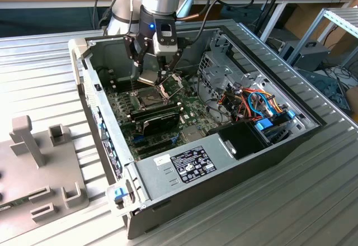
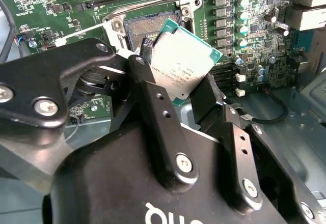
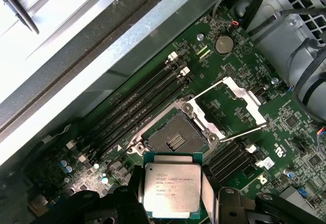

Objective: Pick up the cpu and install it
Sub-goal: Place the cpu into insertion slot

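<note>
Gripper (image 2: 178,74) fingers (image 2: 153,96) are clamped on two opposite edges of the cpu (image 2: 184,63), holding it in the air just above the bare dark socket (image 3: 175,138) on the green board (image 3: 285,147), whose hinged metal frame (image 3: 232,99) stands open beyond the hand

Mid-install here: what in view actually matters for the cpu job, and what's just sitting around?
Job in hand:
- gripper, shut on the cpu
- socket, bare
- frame, swung open

Lying about:
- memory slots
- coin cell
- cables
- grey fixture
</note>
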Robot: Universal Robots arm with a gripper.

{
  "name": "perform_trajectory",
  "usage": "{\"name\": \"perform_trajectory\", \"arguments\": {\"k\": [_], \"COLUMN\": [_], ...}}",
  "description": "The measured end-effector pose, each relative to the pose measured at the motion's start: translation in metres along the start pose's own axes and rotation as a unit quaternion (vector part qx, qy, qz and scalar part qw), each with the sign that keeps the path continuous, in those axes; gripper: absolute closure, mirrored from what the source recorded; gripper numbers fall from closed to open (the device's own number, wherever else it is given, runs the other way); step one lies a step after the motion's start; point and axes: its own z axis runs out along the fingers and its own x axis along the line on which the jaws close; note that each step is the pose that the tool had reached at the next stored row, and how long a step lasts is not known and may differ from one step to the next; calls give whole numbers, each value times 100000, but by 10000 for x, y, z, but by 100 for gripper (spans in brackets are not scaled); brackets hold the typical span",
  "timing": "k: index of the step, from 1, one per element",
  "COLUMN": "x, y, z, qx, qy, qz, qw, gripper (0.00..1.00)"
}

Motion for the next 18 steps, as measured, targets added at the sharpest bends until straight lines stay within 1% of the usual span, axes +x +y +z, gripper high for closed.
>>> {"name": "perform_trajectory", "arguments": {"k": [4, 5, 7, 9, 10, 11, 13, 18], "x": [0, 0, 0, 0, 0, 0, 0, 0], "y": [0, 0, 0, 0, 0, 0, 0, 0], "z": [0, 0, 1, 2, 3, 5, 6, 7], "qx": [0, 2, 20, 42, 60, 93, 143, 140], "qy": [-3, 18, 82, 164, 238, 358, 515, 522], "qz": [3, 283, 1341, 2658, 3826, 5783, 8318, 8439], "qw": [100000, 100000, 99991, 99965, 99926, 99832, 99652, 99642], "gripper": [45, 45, 45, 45, 45, 45, 45, 45]}}
